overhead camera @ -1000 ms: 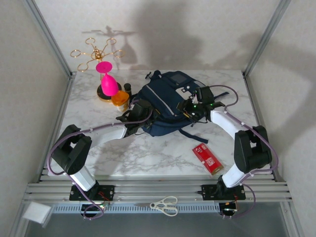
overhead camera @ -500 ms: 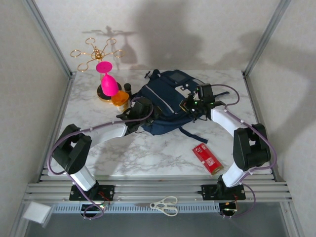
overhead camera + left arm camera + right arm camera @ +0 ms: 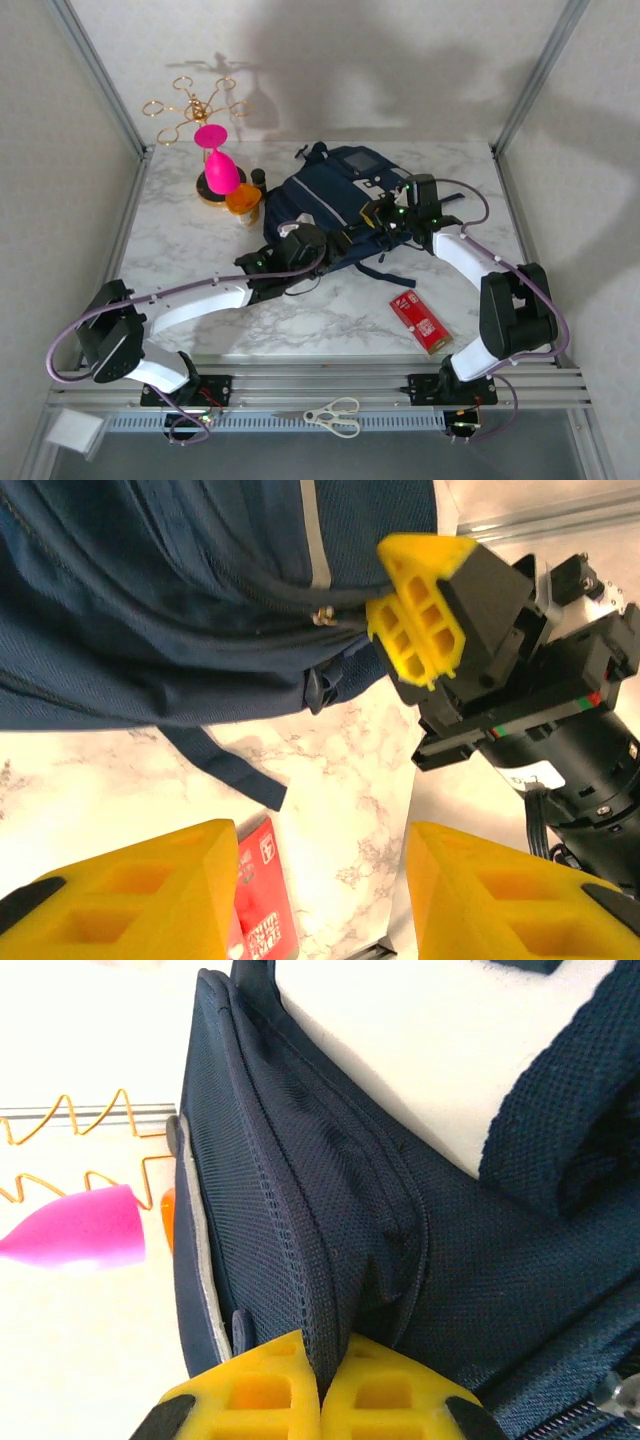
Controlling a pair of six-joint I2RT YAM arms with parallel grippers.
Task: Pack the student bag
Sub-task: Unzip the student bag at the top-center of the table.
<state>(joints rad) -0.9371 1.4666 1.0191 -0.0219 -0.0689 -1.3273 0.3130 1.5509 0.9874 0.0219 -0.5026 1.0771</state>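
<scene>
The student bag (image 3: pixel 335 200), a navy backpack with a grey front patch, lies at the middle back of the marble table. My right gripper (image 3: pixel 378 215) is at its right side, shut on a fold of navy fabric (image 3: pixel 350 1290) beside a zip seam. In the right wrist view the yellow fingertips (image 3: pixel 322 1365) pinch that fold. The left wrist view shows this right gripper (image 3: pixel 418 615) clamped by the zip pull. My left gripper (image 3: pixel 338 240) sits at the bag's near edge. It (image 3: pixel 322 852) stands open with nothing held between its fingers.
A red box (image 3: pixel 420 322) lies near the front right, and shows under my left fingers (image 3: pixel 262 890). A pink glass (image 3: pixel 218 165), an orange bottle (image 3: pixel 243 200) and a gold wire rack (image 3: pixel 190 105) stand left of the bag. A loose strap (image 3: pixel 225 765) trails forward. Scissors (image 3: pixel 335 415) lie on the front rail.
My right gripper has shut on the bag's fabric. My left gripper has opened, let go of the bag, and its arm has stretched to the right along the bag's near edge.
</scene>
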